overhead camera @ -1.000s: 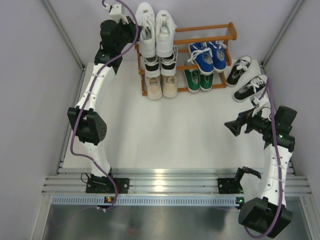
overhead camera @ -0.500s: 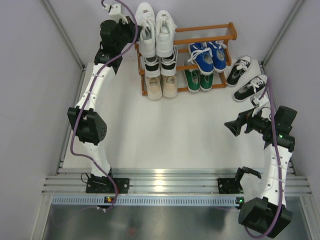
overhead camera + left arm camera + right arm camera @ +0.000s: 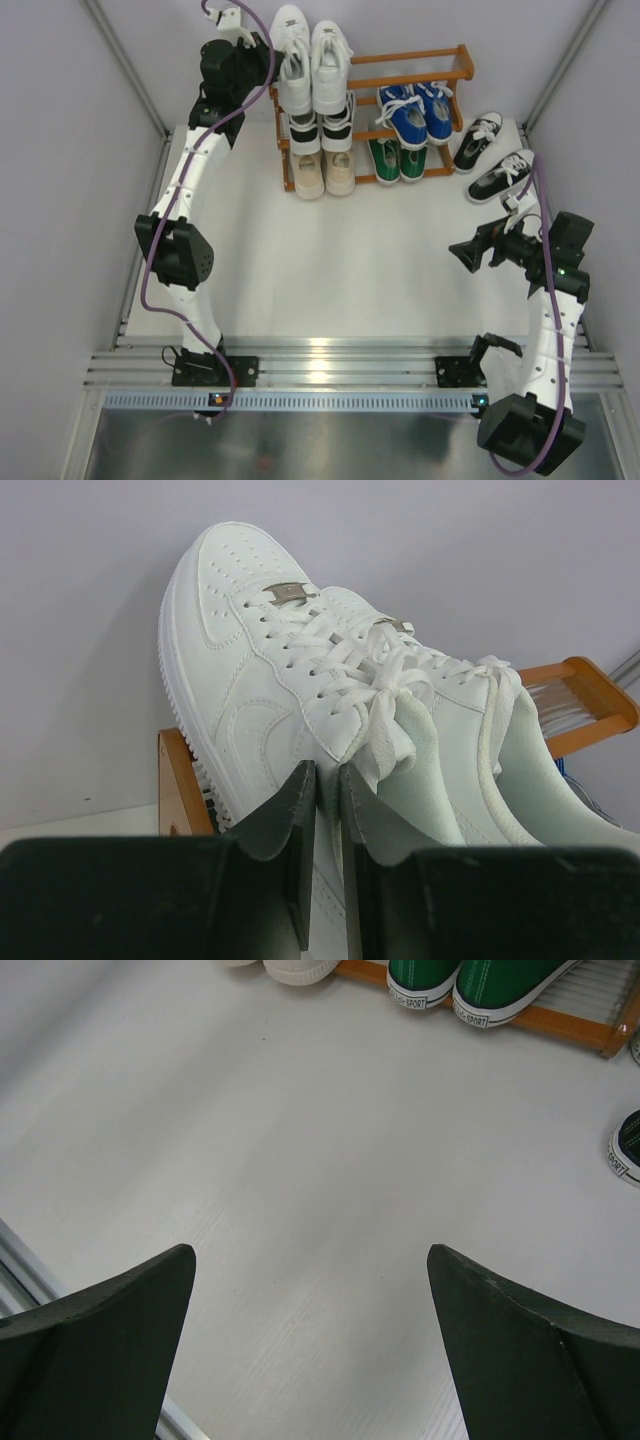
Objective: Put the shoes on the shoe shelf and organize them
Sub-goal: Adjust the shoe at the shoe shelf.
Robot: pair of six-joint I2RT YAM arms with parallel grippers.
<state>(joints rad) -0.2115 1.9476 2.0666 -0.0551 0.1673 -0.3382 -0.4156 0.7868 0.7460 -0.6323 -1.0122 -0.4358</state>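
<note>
The shoe shelf [image 3: 420, 55] stands at the back of the table. A white pair lies on its top tier at the left. My left gripper [image 3: 268, 62] is shut on the side wall of the left white shoe [image 3: 291, 55], by its laces. In the left wrist view the jaws [image 3: 327, 770] pinch that white shoe [image 3: 250, 660]; its mate [image 3: 530, 770] lies to the right. Two black shoes [image 3: 477, 140] [image 3: 500, 175] lie on the table right of the shelf. My right gripper [image 3: 465, 255] hovers open and empty over bare table [image 3: 310, 1250].
A black pair [image 3: 320, 130] sits on the middle tier, blue shoes [image 3: 410, 115] beside it, beige shoes [image 3: 325, 172] and green shoes [image 3: 398, 158] on the bottom tier. Grey walls close in both sides and the back. A metal rail runs along the near edge.
</note>
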